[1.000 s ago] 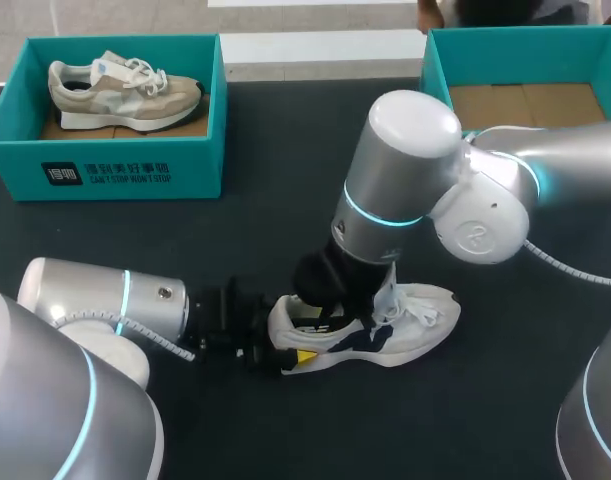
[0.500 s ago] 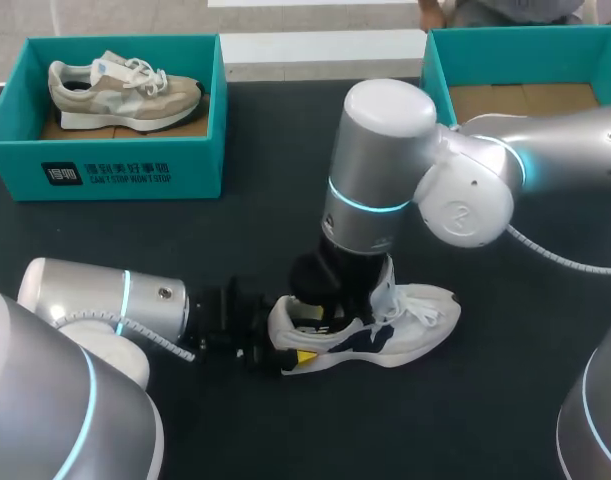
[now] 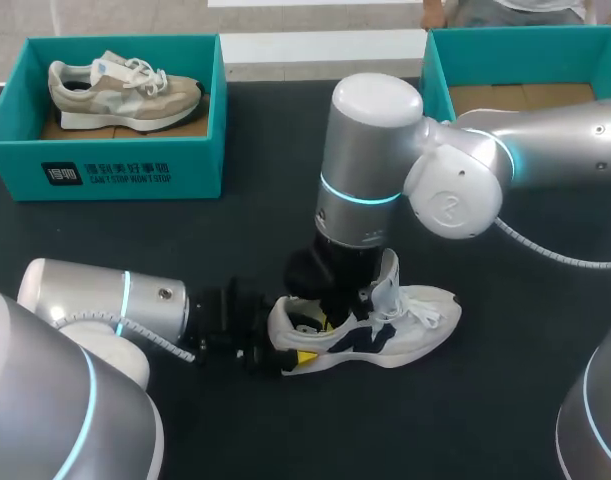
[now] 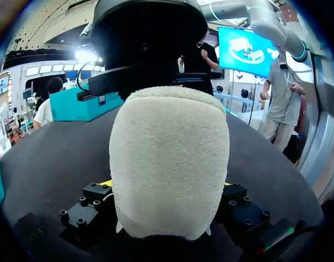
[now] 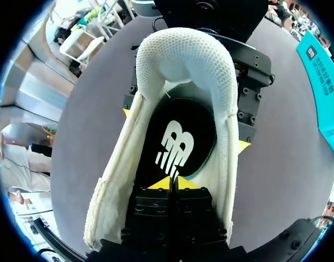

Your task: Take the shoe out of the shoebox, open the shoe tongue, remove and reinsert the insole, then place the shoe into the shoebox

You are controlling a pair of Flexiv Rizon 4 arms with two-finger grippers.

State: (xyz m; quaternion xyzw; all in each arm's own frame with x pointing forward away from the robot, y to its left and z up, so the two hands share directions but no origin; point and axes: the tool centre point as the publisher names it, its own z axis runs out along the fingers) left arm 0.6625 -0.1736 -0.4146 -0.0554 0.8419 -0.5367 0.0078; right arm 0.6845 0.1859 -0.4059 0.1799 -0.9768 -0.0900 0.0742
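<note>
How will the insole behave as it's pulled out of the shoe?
The insole looks thin and probably floppy: it seems to curl up toward the right end effector. Likely light, so a gentle pinch should do. It sits snug between the shoe walls, so it may drag; the left end effector grips the heel.

Seen from overhead, our right arm [image 3: 370,170] hides our right pincer [image 5: 175,184] inside the shoe [image 3: 415,325]. From the left wrist, the heel [image 4: 169,164] blocks our left pincer's fingertips, yellow slivers aside. The right-hand shoebox [image 3: 525,36] runs off the picture's edge.
</note>
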